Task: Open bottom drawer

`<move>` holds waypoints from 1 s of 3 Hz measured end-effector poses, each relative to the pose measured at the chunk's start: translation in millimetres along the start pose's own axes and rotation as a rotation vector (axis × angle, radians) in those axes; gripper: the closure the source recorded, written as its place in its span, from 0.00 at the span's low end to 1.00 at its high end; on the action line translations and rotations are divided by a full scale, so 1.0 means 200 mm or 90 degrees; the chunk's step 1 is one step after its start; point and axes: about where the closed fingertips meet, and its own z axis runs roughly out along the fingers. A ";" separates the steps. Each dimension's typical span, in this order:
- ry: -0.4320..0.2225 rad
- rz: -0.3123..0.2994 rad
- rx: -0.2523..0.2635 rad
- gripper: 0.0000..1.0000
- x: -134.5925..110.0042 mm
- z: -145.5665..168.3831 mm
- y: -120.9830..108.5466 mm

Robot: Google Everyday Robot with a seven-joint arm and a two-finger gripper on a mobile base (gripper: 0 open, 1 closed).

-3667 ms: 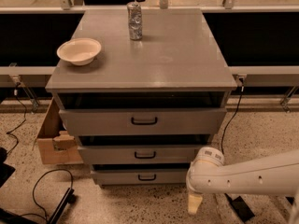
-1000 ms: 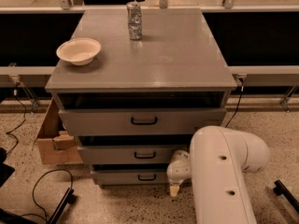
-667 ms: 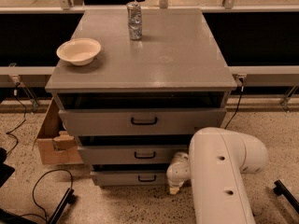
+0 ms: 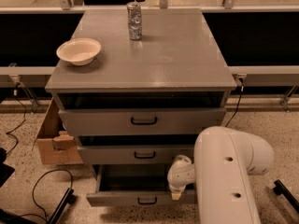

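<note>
The bottom drawer (image 4: 117, 199) is the lowest of three grey drawers in the cabinet. It stands pulled out, with its plain grey inside showing and a small black loop handle (image 4: 147, 200) on its front. My gripper (image 4: 176, 193) hangs at the top edge of that front, right of the handle. The white arm (image 4: 229, 171) rises to the right of it and hides the drawer's right end.
A white bowl (image 4: 79, 51) and a metal can (image 4: 134, 21) stand on the cabinet top (image 4: 177, 55). A cardboard box (image 4: 53, 141) sits on the floor at the cabinet's left. Black cables (image 4: 44, 185) lie at the lower left. The two upper drawers are slightly ajar.
The bottom drawer has slid out toward the camera, and its inside now shows. The gripper has come forward and down with the drawer front.
</note>
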 end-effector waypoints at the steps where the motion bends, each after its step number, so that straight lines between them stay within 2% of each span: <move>1: 0.000 0.000 0.000 0.40 0.00 0.00 0.00; 2: 0.000 0.000 -0.001 0.09 0.00 0.00 0.00; 3: 0.000 0.000 -0.002 0.00 0.00 0.00 0.01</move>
